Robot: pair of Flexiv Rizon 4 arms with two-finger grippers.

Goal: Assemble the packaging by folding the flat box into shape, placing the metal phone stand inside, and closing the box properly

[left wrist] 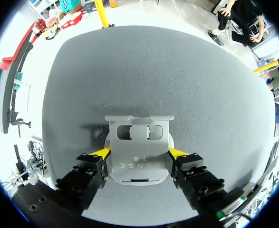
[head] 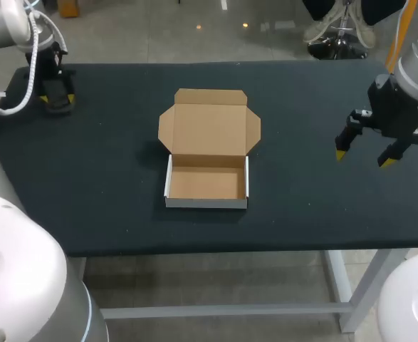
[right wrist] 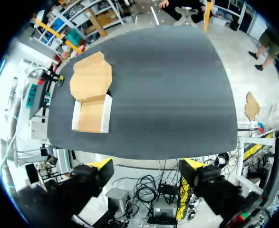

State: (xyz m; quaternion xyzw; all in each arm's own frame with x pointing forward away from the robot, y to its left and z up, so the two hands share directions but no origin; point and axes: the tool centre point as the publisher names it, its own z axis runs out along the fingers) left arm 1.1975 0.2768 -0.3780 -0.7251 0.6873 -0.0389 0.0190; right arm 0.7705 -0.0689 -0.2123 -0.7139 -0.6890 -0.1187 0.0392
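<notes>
The left gripper (left wrist: pixel 139 153) clamps the grey metal phone stand (left wrist: pixel 138 167) by both sides; the right gripper (right wrist: pixel 146 166) hangs spread wide, touching nothing.

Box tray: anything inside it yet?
Nothing: the box tray shows only bare cardboard floor, its lid lying open behind it. In the head view the near wall hides its own inner face. The phone stand is clamped in the left gripper, away from the box.

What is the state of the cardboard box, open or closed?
Open. The box has its lid spread flat behind it; its inside is empty.
</notes>
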